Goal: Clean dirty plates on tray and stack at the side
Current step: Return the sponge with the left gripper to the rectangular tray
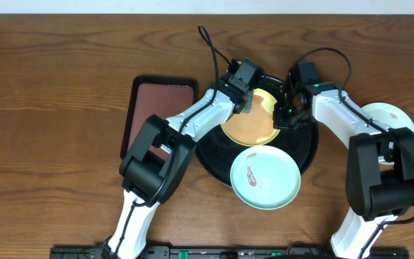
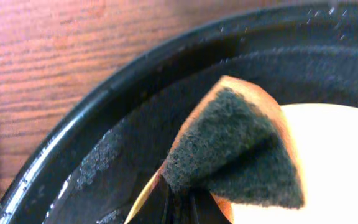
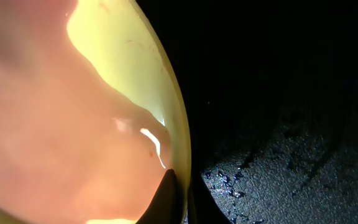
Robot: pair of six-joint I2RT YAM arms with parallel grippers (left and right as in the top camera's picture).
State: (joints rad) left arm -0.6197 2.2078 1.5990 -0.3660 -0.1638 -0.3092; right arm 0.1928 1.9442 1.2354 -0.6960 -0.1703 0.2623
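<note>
The pale yellow plate [image 1: 254, 121] lies in the far half of the black round tray [image 1: 304, 147], with a gripper on either side of it. The right gripper [image 1: 287, 114] is at the plate's right edge; in the right wrist view its fingers [image 3: 174, 198] are pinched together on the rim of the yellow plate [image 3: 104, 93], with the dark tray floor [image 3: 291, 155] just beyond. The left gripper [image 1: 244, 103] is over the plate's far left edge. In the left wrist view it is clamped on a sponge [image 2: 241, 149], dark scouring side up with an orange backing. The sponge sits over the border where the yellow plate [image 2: 340, 162] meets the tray, just inside the glossy rim [image 2: 104, 124]. Whether the sponge presses on the plate or hangs just above it cannot be told.

The smeared mint plate [image 1: 264, 178] sits nearer the robot, resting across the tray's near rim, so that part of it is over the tray and part over the table. Its red-brown smear [image 1: 253, 176] lies left of its centre. It is near the yellow plate, and neither gripper touches it.

The second mint plate [image 1: 383, 114] lies on the wood-grain tabletop [image 1: 63, 72] to the right of the tray, partly hidden behind the right arm. A rectangular reddish-brown tray [image 1: 160, 108] lies to the left of the black tray, under the left arm
</note>
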